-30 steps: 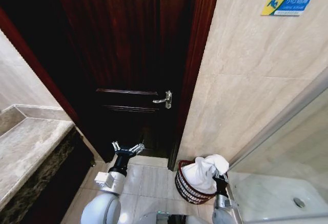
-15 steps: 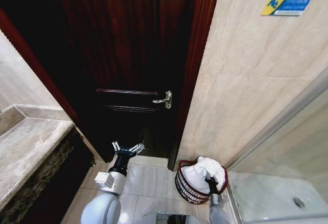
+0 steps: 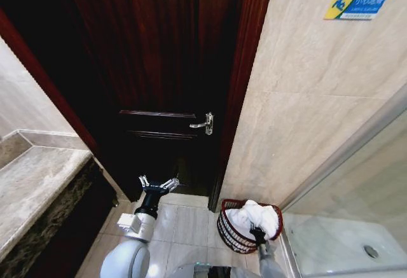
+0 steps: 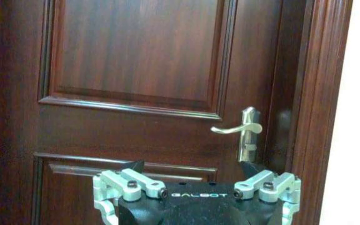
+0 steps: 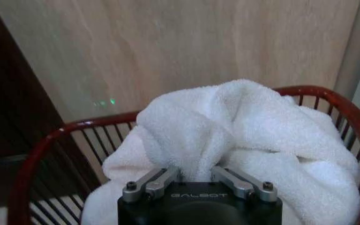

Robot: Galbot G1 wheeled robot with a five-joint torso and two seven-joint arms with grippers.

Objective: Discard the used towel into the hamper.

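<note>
The white towel point(image 3: 255, 216) lies bunched inside the hamper point(image 3: 227, 230), a dark red wire basket on the floor by the beige wall. My right gripper point(image 3: 257, 233) is at the hamper's near side, reaching in. In the right wrist view the right gripper point(image 5: 196, 177) is shut on a raised fold of the towel point(image 5: 255, 122), with the hamper's rim point(image 5: 83, 123) curving around it. My left gripper point(image 3: 158, 183) hangs open in front of the door, holding nothing. The left wrist view shows the left gripper point(image 4: 194, 167) facing the wooden door.
A dark wooden door point(image 3: 159, 68) with a silver lever handle point(image 3: 204, 123) stands ahead. A stone counter point(image 3: 35, 186) is on the left. A glass shower panel point(image 3: 356, 182) and white shower tray point(image 3: 343, 243) lie to the right of the hamper.
My right gripper has moved down with the towel, which went from heaped above the hamper's rim to bunched inside it. The left arm has not moved.
</note>
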